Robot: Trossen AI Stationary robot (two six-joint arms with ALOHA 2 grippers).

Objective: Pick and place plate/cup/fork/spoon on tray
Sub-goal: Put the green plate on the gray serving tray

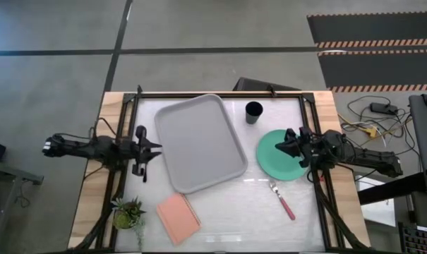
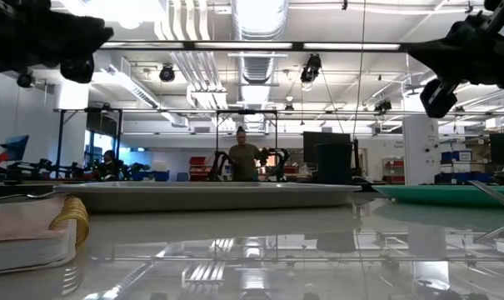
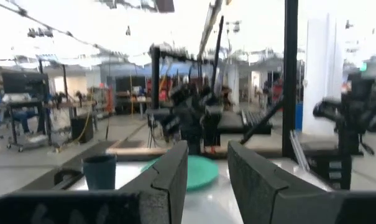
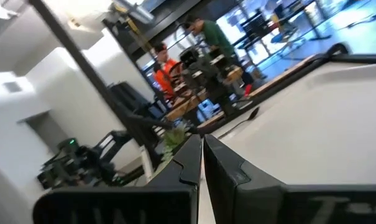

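Taking the tray [image 1: 199,143] as landmark, it lies bare on the table [image 1: 220,219], tilted a little, in the middle.

Left of the tray, just beside its left rim, hangs the left pincer [image 1: 140,150]. In the left wrist view its fingers [image 3: 169,180] stand spread with a clear gap between them, holding nothing and touching nothing.

Below the tray's lower left corner a small potted plant [image 1: 128,211] stands near the table's edge, and a salmon-pink pad [image 1: 178,218] lies just below the tray's lower rim, right up against it. In the low view the pad [image 2: 27,237] shows close at the left, with the tray [image 2: 206,195] as a long low shape behind it.

Right of the tray's upper right corner the cup [image 1: 253,111] stands upright, near the tray but not touching. The left wrist view shows the cup [image 3: 99,171] and the plate [image 3: 197,171] beyond the fingers.

Right of the tray, just beside its right rim, lies the plate [image 1: 277,159], flat on the table. The right pincer [image 1: 286,146] hovers over the plate's upper right part; in the right wrist view its fingers [image 4: 228,168] are pressed together with only a thin slit between, gripping nothing.

Below the plate, well right of the tray's lower right corner, the fork [image 1: 283,200] lies slanted on the table, metal head toward the plate
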